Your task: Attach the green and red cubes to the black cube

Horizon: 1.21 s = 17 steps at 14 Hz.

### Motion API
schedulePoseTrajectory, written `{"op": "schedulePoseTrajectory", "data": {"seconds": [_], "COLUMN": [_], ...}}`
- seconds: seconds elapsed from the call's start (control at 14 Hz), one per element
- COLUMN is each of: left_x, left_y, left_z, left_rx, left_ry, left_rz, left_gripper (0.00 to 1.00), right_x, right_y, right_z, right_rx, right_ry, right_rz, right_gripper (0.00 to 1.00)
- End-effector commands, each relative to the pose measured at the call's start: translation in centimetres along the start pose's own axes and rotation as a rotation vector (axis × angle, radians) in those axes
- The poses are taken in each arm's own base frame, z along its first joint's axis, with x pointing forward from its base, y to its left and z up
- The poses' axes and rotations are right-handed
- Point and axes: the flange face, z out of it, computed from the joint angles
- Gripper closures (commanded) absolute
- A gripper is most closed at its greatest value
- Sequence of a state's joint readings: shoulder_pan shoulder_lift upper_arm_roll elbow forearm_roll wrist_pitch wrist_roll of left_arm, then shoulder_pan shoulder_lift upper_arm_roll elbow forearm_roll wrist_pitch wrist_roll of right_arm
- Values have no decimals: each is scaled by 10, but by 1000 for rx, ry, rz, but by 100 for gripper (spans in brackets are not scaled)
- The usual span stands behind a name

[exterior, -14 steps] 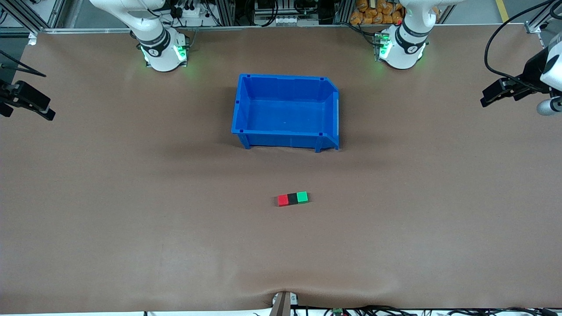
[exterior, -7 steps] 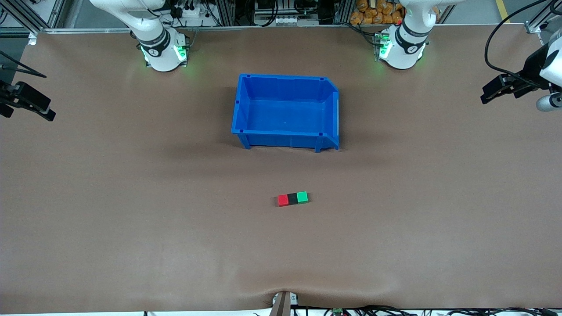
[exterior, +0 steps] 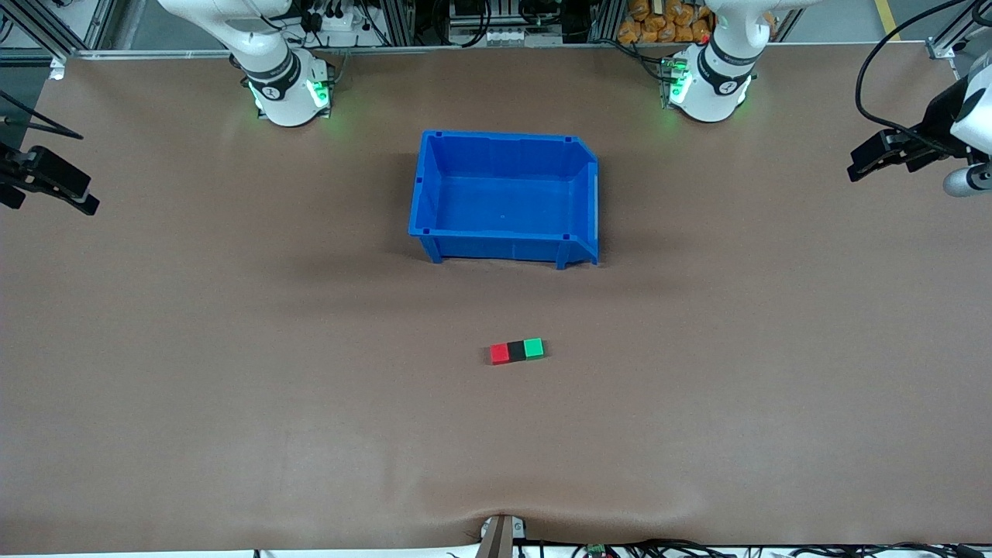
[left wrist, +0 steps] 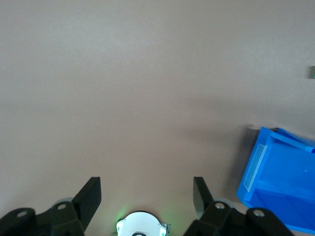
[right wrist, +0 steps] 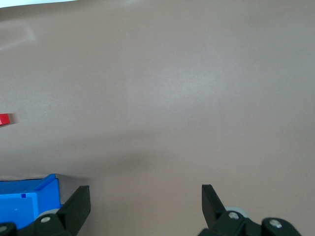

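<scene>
Since a second ago only the left end effector (exterior: 860, 164) has drifted slightly at the same height, jaws apart and empty like the right end effector (exterior: 84, 203); the red cube (exterior: 500, 354), black cube (exterior: 516, 351) and green cube (exterior: 533, 348) stay joined.

Legible text, labels, brands, numbers: none. Arm bases (exterior: 288, 91) carry small dark marks on their collars, not readable. Bin (exterior: 434, 186) has a clear label holder on one wall, nothing legible in it.

Table cover (exterior: 232, 349) – brown, matt, cloth-like, faint wrinkles along near edge. Blue bin (exterior: 504, 244) – moulded plastic, smooth, slight sheen. Red cube (exterior: 500, 354), black cube (exterior: 516, 351), green cube (exterior: 533, 348) – plain smooth faces, black one matt. Arm shells – glossy white.
</scene>
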State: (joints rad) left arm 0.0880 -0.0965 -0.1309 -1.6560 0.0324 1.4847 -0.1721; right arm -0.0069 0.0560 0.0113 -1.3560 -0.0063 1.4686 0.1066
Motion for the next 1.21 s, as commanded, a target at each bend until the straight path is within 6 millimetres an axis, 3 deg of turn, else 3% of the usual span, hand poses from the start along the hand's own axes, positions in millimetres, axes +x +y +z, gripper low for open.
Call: {"op": "schedulePoseTrajectory", "data": {"seconds": [0.0, 0.57, 1.14], "left_x": [-1, 0, -2], "left_y": [-1, 10, 8], "left_z": [-9, -12, -18], "left_rx": [13, 14, 16], "left_ry": [6, 12, 14], "left_rz": [23, 38, 38], "left_gripper": [16, 16, 16], "right_x": [2, 2, 2], "right_y": [2, 2, 2], "right_z": [-3, -3, -3], "right_rx": [-7, -7, -7], "right_ry": [1, 1, 1], "right_rz": [0, 0, 0], "right_gripper": [0, 0, 0]}}
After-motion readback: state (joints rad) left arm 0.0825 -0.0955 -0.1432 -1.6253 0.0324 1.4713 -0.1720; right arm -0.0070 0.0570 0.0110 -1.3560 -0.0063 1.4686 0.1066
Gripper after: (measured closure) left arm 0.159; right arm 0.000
